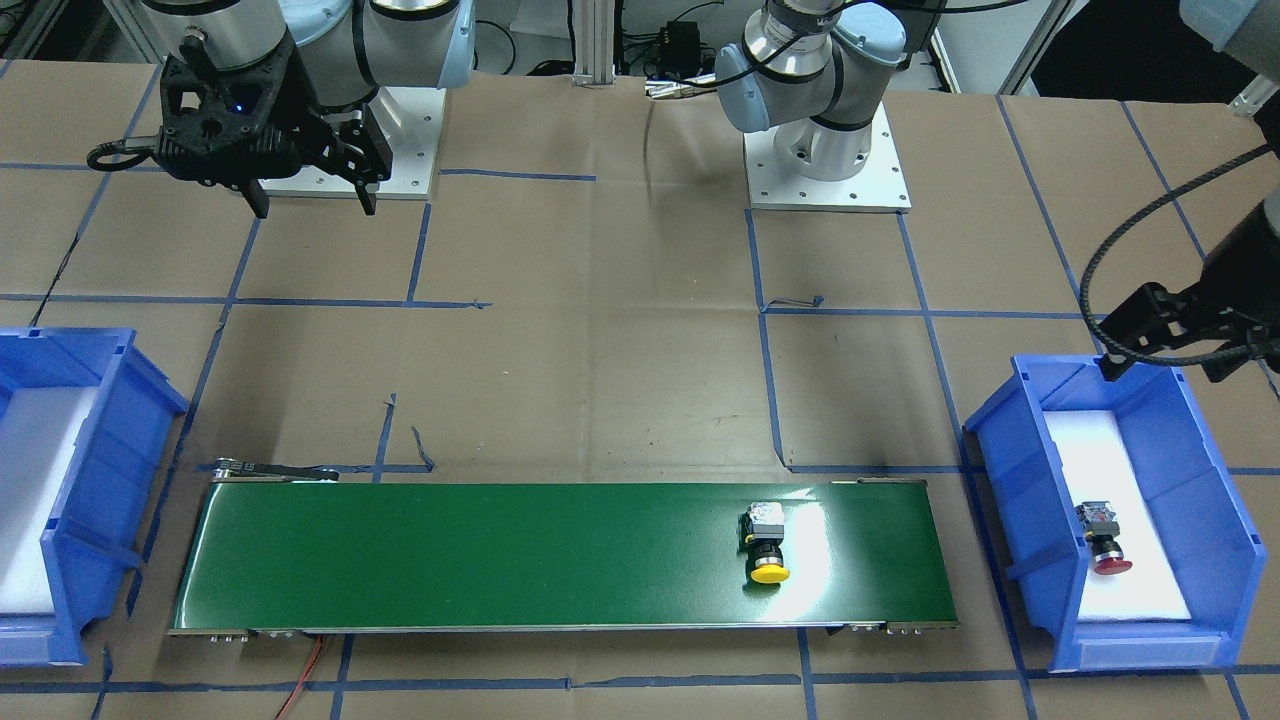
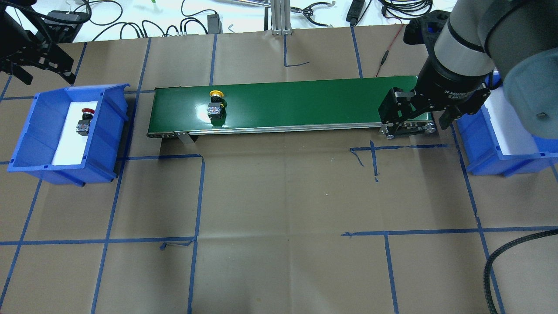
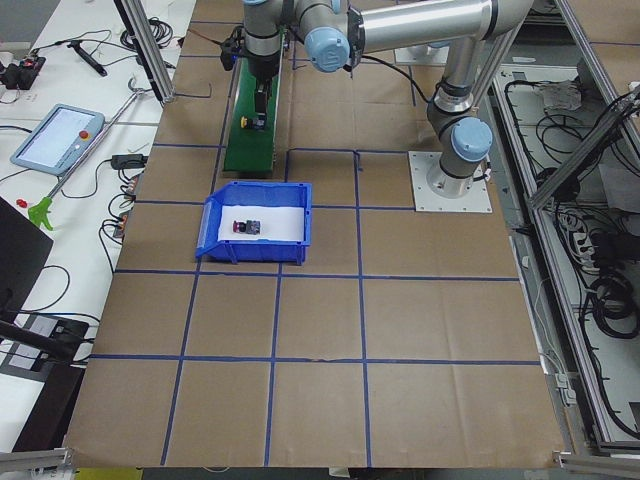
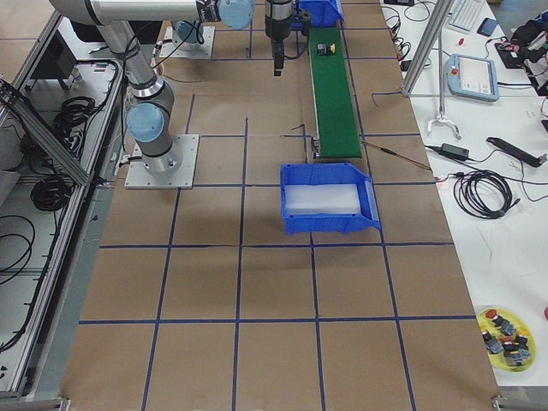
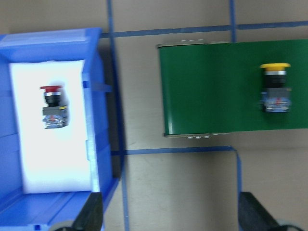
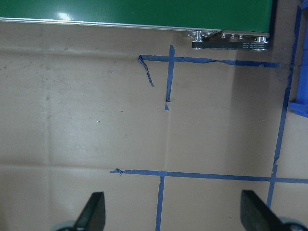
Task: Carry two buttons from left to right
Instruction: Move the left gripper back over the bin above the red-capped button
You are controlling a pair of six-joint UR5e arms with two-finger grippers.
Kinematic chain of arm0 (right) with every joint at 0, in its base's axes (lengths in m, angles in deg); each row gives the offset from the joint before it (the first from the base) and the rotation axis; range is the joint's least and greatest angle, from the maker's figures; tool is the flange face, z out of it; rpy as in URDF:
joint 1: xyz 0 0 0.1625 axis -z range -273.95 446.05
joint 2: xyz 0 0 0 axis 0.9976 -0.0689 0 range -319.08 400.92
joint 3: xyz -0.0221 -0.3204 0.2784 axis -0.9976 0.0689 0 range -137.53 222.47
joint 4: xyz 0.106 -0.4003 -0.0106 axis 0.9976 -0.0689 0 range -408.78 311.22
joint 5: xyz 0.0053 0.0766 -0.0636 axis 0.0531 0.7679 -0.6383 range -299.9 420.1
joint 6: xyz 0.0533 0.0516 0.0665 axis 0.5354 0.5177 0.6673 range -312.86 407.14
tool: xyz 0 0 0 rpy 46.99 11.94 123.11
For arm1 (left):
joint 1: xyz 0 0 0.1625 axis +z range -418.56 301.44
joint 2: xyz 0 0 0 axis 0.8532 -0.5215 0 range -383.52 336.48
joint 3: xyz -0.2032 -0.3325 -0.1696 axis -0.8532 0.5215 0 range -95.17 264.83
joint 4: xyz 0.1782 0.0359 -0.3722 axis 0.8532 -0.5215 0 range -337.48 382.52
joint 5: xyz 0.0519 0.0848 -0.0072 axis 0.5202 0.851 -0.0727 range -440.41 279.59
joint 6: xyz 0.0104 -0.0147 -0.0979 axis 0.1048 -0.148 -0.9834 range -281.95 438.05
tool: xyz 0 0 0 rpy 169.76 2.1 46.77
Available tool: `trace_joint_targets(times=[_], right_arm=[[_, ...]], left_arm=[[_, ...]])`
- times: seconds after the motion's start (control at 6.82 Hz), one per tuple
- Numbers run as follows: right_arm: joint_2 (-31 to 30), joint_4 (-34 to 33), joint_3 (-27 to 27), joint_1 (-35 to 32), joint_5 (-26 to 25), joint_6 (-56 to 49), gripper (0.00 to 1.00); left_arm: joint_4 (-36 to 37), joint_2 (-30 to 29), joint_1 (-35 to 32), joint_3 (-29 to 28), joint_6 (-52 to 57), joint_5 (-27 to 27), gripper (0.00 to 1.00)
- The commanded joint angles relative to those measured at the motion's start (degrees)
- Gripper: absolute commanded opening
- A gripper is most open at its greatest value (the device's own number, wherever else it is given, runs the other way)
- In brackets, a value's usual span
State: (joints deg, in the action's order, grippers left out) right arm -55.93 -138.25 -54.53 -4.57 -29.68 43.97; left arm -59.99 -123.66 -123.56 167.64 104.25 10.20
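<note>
My left gripper [image 1: 1165,355] and right gripper [image 1: 315,205] were wide open, holding nothing. The yellow button [image 1: 768,545] lay on the green belt [image 1: 480,560]; the red button [image 1: 1103,540] lay in the left bin [image 1: 1005,440]. Pinching its round cap might make it slip.

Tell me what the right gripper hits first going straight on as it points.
The right gripper points down at the paper-covered table, just short of the green conveyor; that paper likely comes first, though its height is unclear.
</note>
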Motion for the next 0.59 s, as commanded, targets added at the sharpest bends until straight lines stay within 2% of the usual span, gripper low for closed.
trace_joint_targets(times=[0.0,0.44], right_arm=[[0.0,0.0,0.1,0.0,0.0,0.0,1.0],[0.0,0.0,0.1,0.0,0.0,0.0,1.0]], left_arm=[[0.4,-2.3,5.2,-0.5,4.0,-0.5,1.0],[6.8,-9.0,5.5,-0.1,4.4,-0.8,1.0]])
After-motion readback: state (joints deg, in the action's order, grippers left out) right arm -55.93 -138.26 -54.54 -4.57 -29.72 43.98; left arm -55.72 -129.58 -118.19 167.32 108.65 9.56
